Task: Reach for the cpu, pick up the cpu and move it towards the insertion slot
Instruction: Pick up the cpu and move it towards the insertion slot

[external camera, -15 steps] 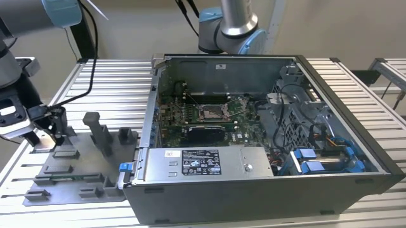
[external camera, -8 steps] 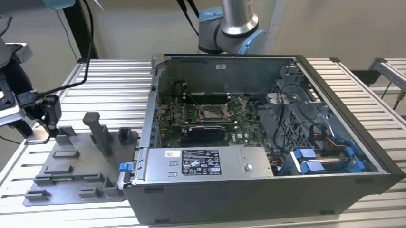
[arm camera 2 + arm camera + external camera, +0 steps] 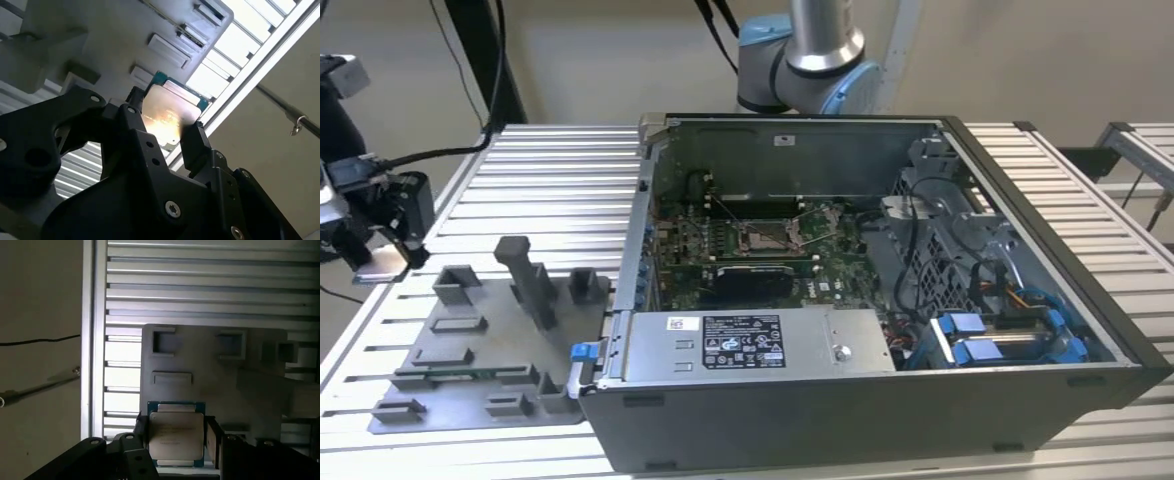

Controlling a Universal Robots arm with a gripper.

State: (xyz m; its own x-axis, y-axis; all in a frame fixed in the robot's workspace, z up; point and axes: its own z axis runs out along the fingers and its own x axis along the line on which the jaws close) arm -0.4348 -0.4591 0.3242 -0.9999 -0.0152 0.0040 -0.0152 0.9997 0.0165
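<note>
gripper [image 3: 177, 434] tight around cpu [image 3: 176, 441]

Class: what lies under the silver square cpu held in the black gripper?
A grey plastic fixture plate, on the ribbed aluminium table. The thin silver-topped cpu covers whatever sits directly beneath it.

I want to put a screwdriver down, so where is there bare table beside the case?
Bare table slats lie behind the fixture plate, on the exterior view's left of the case, plus a strip on its right. The plate is crowded with blocks; the gripper holds the cpu near it. The case is packed too.
</note>
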